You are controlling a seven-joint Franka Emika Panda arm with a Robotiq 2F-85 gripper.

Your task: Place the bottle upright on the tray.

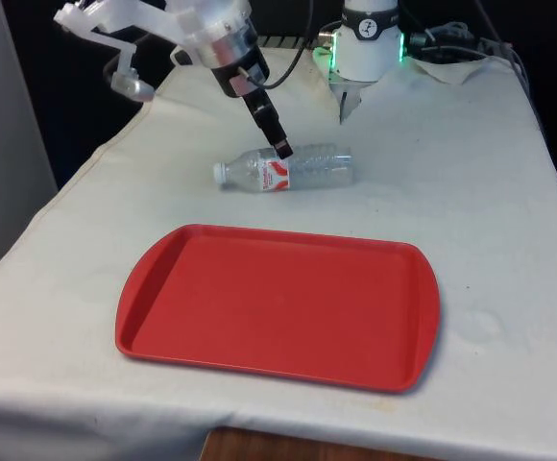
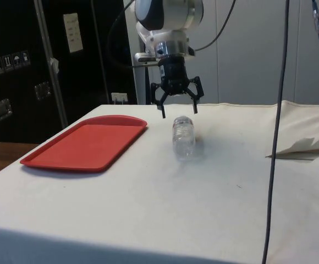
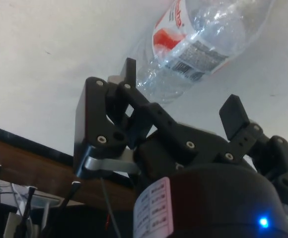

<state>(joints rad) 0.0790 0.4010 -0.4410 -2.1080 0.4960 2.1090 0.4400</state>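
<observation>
A white cloth covers the surface (image 1: 490, 192), with dark cabinets (image 2: 38, 66) beside it and black curtains behind. The bottle (image 1: 285, 169) lies on its side on the cloth, beyond the red tray (image 1: 278, 305) and apart from it. The hand (image 2: 178, 110) hovers just above the bottle, fingers (image 2: 163, 108) spread wide, holding nothing.

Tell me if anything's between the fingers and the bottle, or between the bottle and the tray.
Nothing visible. The gripper hangs open just above the lying bottle, and only bare cloth separates the bottle from the tray.
</observation>
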